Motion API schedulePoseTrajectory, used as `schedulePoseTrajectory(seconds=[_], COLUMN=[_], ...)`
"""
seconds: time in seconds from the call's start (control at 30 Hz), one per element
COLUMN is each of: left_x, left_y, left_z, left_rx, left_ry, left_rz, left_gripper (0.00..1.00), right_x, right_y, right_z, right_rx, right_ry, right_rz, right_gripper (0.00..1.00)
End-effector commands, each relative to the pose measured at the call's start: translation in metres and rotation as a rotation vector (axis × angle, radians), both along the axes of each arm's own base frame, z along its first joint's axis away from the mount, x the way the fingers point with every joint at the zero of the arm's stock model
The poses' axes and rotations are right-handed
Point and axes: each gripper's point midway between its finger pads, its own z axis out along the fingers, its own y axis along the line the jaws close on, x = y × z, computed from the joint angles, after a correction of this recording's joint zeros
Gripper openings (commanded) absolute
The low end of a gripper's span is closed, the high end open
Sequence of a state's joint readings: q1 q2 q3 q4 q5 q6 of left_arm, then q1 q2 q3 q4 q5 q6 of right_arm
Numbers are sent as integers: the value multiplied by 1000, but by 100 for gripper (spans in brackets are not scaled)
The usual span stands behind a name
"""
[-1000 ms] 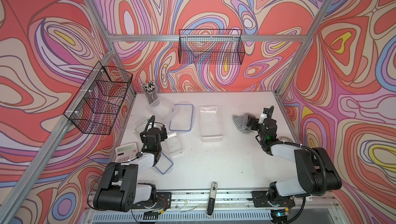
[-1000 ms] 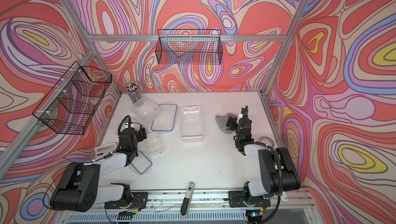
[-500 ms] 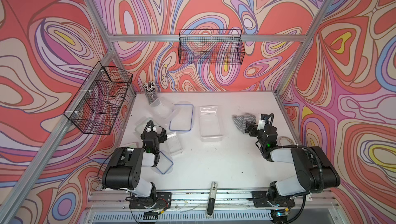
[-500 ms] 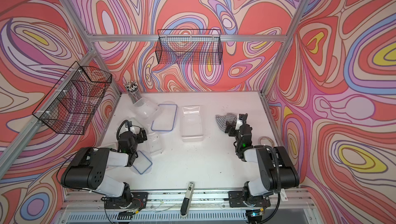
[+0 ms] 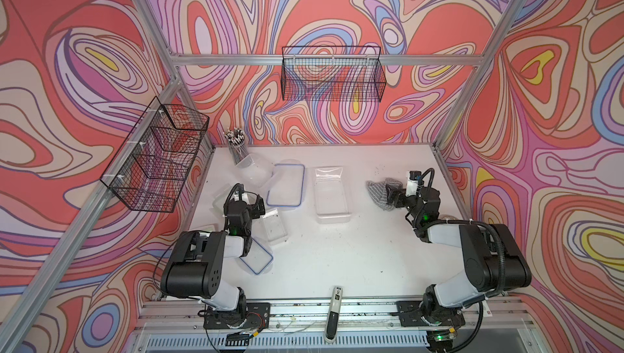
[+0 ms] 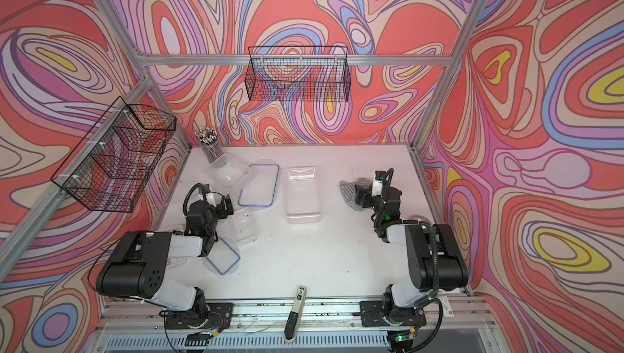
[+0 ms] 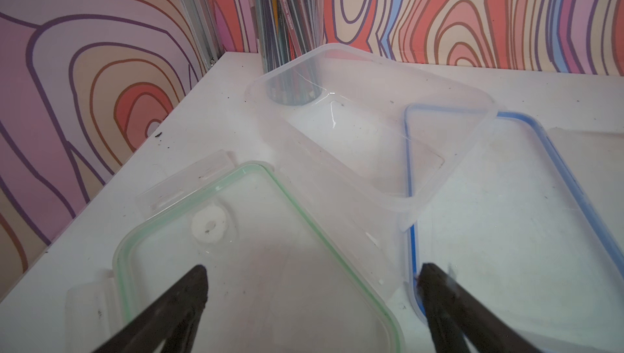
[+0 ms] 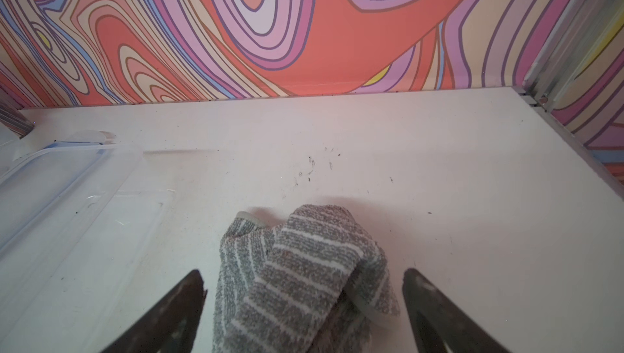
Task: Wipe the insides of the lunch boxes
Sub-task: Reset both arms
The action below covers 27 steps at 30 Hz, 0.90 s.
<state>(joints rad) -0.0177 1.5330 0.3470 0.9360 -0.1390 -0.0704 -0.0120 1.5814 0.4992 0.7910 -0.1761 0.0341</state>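
Showing in both top views, lunch boxes: large clear round-cornered plastic tub [image 5: 255,172] tilted beside the cup of pencils [image 5: 236,148]; medium clear tub [image 5: 331,196] upright, further right; small clear tub [image 5: 275,228] near the left gripper [image 5: 248,201].
Top views, lids: large blue-rimmed clear lid [image 6: 258,186] flat between large and medium tubs; small blue-rimmed lid [image 6: 223,256] partly under the left arm [image 6: 182,245].
Top views, right gripper [image 5: 391,197]: at the grey striped cloth [image 5: 378,187].
Left wrist, left gripper [image 7: 310,287]: jaws spread wide, empty, above a green-rimmed clear lid [image 7: 236,250] and the large blue-rimmed lid's edge; the large tub's rim overlaps that blue-rimmed lid.
Right wrist, right gripper [image 8: 304,277]: jaws wide apart on either side of the crumpled cloth, not pinching it; medium tub off to one side.
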Motion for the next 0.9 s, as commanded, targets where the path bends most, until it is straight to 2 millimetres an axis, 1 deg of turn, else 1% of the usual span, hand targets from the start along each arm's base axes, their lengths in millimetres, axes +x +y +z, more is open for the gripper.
schedulePoseTrajectory(seconds=[0.0, 0.03, 0.07, 0.1, 0.13, 0.17, 0.2, 0.27, 0.3, 0.87], left_x=[2, 2, 2, 2, 2, 2, 2, 2, 2, 2], left_y=[0, 0, 0, 0, 0, 0, 0, 1, 1, 0], left_z=[-1, -1, -1, -1, -1, -1, -1, -1, -1, -2], left_rx=[14, 17, 15, 15, 16, 15, 16, 16, 15, 14], left_ry=[9, 9, 10, 10, 9, 10, 12, 11, 10, 14], left_rz=[-15, -15, -14, -14, -13, -12, -13, -9, -9, -10], left_gripper=[100, 100, 100, 100, 100, 100, 100, 100, 100, 100], right_x=[0, -1, -1, -4, -6, -7, -7, -2, 1, 2], right_y=[-12, -15, -16, -18, -18, -20, -24, -40, -46, -44], right_z=[-18, -25, -24, -27, -26, -24, -24, -25, -29, -28], right_rx=[-46, -42, -36, -46, -42, -38, -39, -28, -33, -48], right_ry=[-11, -24, -49, -24, -36, -58, -51, -36, -2, -5], right_rz=[-31, -50, -61, -64, -68, -80, -107, -203, -237, -231], right_gripper=[96, 96, 97, 97, 97, 98, 99, 99, 98, 99])
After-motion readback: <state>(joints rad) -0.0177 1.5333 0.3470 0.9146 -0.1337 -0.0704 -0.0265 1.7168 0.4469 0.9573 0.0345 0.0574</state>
